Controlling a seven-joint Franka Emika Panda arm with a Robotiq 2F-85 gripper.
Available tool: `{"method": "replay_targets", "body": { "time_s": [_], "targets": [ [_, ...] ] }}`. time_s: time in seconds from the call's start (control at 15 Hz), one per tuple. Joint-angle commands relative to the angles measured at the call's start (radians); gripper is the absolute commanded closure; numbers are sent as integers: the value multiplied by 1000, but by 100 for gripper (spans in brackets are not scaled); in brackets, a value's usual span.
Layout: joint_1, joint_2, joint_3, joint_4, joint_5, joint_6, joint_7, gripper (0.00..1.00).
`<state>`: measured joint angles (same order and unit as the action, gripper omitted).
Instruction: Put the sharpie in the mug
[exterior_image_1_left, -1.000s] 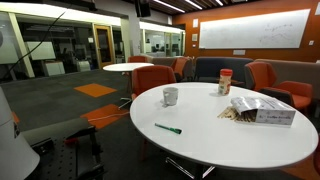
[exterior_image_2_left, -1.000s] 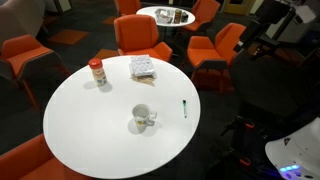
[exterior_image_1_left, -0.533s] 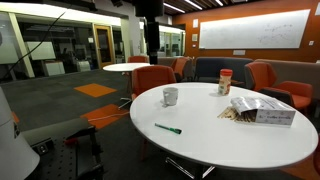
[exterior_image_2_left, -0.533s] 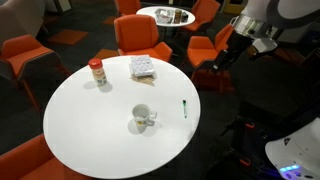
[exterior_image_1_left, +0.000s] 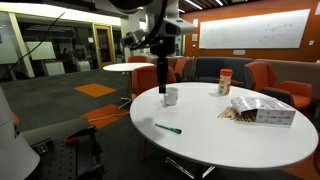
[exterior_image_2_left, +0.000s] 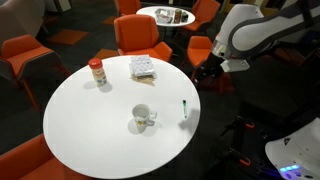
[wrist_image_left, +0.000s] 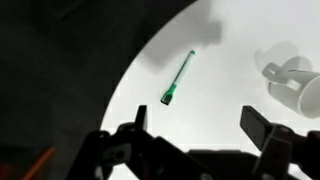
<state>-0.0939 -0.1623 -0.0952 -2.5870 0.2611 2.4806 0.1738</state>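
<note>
Round table (exterior_image_2_left: 80, 130): work surface. Gripper (wrist_image_left: 197, 125): fingers apart, empty, hovering over the table edge, apparently aligned for a descent onto the sharpie (exterior_image_2_left: 184, 109). Mug (exterior_image_2_left: 141, 117): upright near centre, mouth accessible. Sharpie: flat, just inside that edge.

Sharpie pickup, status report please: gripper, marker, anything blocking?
Robotiq gripper open, empty, near the table edge. Thin dark-green sharpie flat on the round white table, untouched. Whitish-grey ceramic mug upright, apart from it. Nothing between them.
</note>
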Motion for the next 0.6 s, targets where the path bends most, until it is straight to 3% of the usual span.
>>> {"method": "replay_targets", "body": {
  "time_s": [0.0,0.53],
  "targets": [
    [10,129,26,57,10,39,104,0],
    [29,369,30,161,79,104,203,0]
  ]
}}
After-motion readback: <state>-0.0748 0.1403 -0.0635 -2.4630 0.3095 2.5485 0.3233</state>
